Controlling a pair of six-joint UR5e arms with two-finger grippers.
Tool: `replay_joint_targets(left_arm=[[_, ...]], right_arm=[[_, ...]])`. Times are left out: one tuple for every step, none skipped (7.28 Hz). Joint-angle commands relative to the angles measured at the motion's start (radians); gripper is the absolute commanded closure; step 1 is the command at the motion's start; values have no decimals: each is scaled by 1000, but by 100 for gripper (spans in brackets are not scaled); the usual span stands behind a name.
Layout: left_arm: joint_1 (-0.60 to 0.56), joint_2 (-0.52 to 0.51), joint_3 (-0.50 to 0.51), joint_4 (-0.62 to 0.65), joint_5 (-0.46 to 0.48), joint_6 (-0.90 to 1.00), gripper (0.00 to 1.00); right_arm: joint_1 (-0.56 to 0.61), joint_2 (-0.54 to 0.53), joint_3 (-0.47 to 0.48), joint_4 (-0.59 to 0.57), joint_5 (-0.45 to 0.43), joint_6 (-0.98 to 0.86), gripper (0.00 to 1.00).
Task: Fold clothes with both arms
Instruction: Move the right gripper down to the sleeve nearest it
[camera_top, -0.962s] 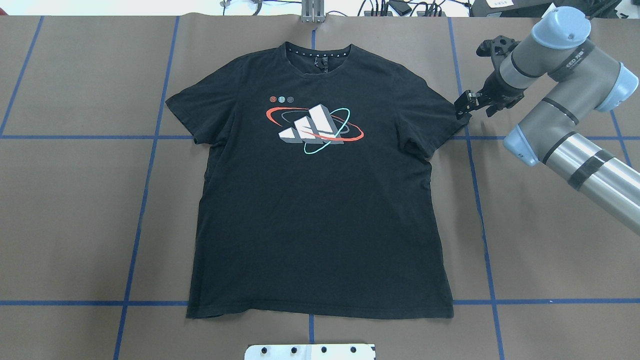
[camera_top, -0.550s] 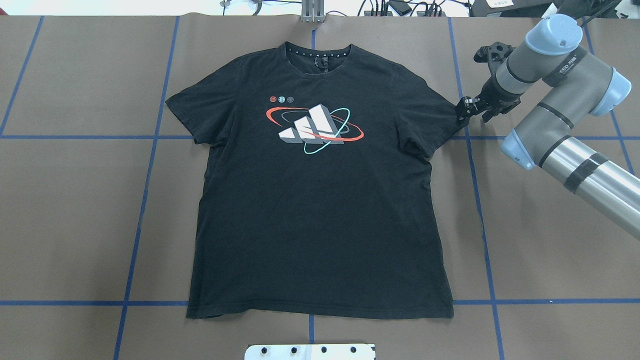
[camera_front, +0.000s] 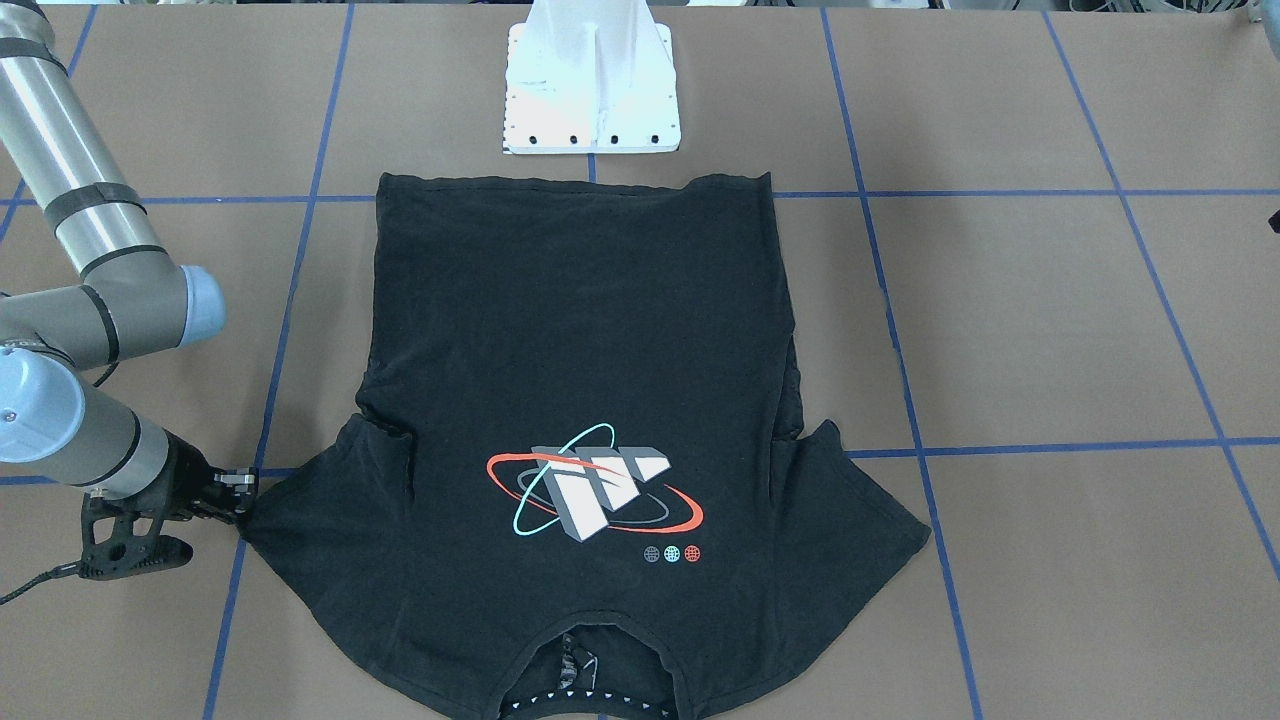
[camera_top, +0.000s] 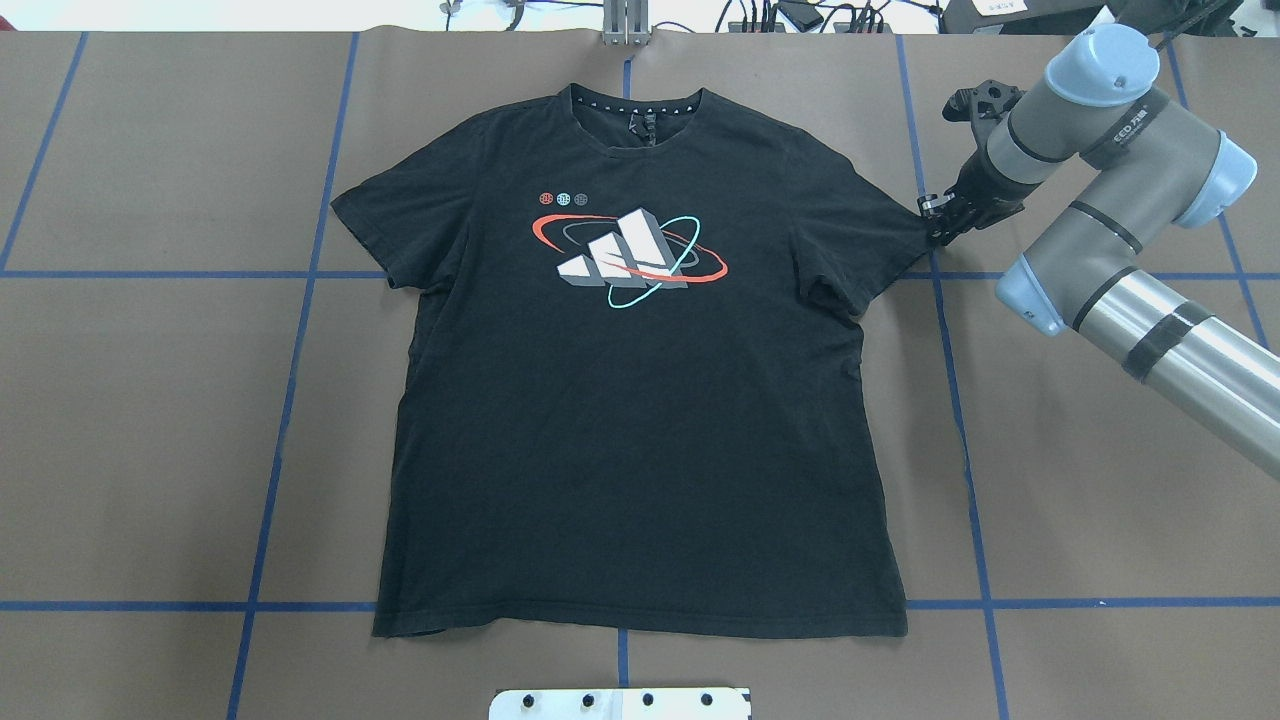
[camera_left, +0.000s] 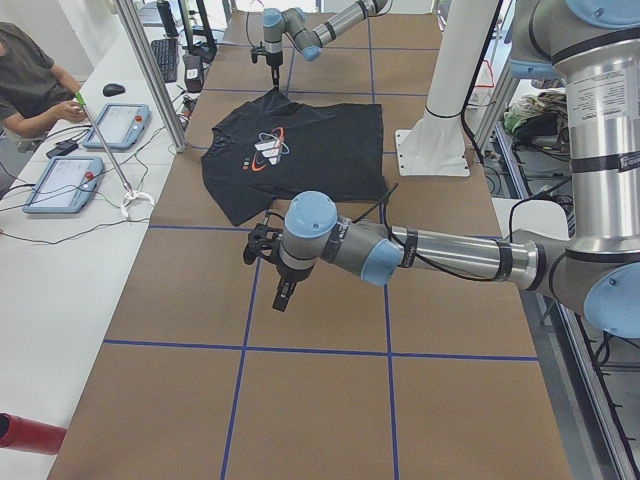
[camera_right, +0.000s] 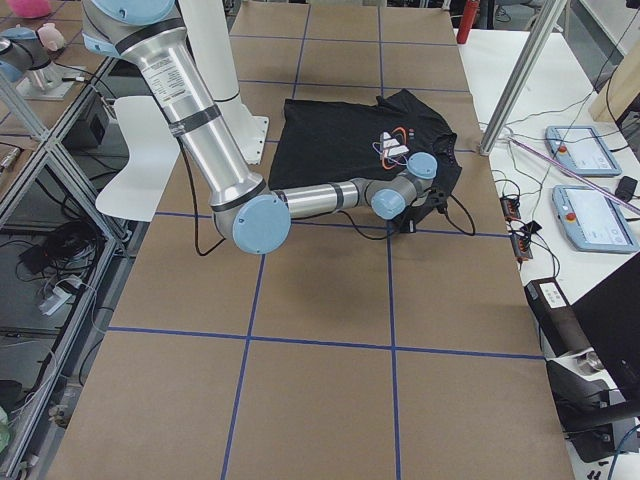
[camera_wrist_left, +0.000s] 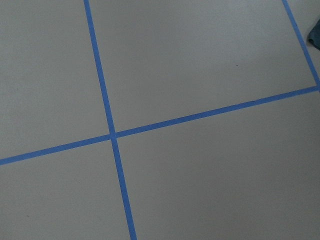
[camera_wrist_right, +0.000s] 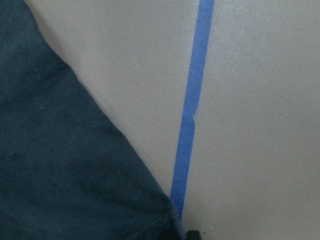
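black tee (camera_top: 640, 430) is lying flat on the table (camera_top: 150, 420), print up, collar on the far side, hem near the robot. right gripper (camera_top: 934, 222) is down at the tip of the right sleeve (camera_top: 880, 240), touching it, but can't tell if the jaws are pinching it. left gripper (camera_left: 282, 297) hangs over the table off to the shirt's left, and can't tell its jaws either.

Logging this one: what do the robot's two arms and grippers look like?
The right arm and the left arm share one build: silver tubes, grey joint housings, round light-blue caps. Black bands ring the right arm's silver tube, and white lettering marks a grey housing. The right gripper and left gripper are black; a black cable trails from the right one's wrist.
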Motion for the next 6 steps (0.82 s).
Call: replay_joint_targets(left_arm=[[0,0,-2,0,0,0,1],[0,0,0,0,0,0,1],[0,0,-6,0,0,-3,1],[0,0,-6,0,0,-5,1],[0,0,-6,0,0,-6,1],[0,0,-8,-1,-2,-5,1]], right_arm=[[0,1,0,0,-1,0,93],[2,3,1,0,-1,24,100],[2,5,7,3,0,62,100],[9,39,9,-2,3,74,100],[9,53,41,-3,14,113,100],[9,55,91,-11,29,145,100]])
